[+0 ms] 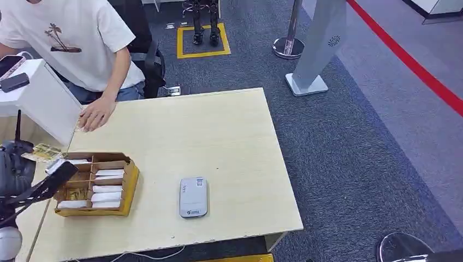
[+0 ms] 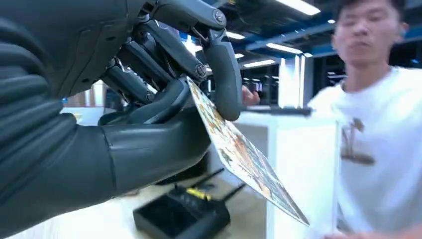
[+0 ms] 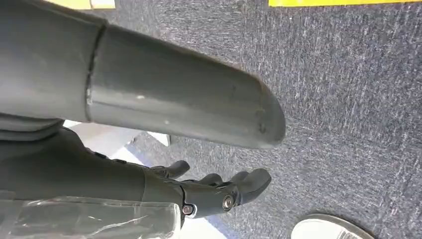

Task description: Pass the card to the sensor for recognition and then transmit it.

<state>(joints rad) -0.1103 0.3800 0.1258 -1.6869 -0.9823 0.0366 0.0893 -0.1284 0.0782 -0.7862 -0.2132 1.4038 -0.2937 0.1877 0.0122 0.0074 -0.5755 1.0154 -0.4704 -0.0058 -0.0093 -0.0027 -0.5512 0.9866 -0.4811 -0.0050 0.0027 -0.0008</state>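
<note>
My left hand hangs at the table's far left edge and pinches a colourful printed card between thumb and fingers. Up close, the card juts out from under the fingertips, tilted, toward a person in a white T-shirt. The grey-white sensor lies flat near the front of the wooden table, well right of my left hand. A cardboard box with dividers holds several white cards, just beside the hand. My right hand hangs over carpet, fingers apart, holding nothing.
The person sits at the table's far left corner with one hand on the tabletop. A white stand carries a black device. A black antenna unit sits below the card. A stanchion base and grey pylon stand beyond.
</note>
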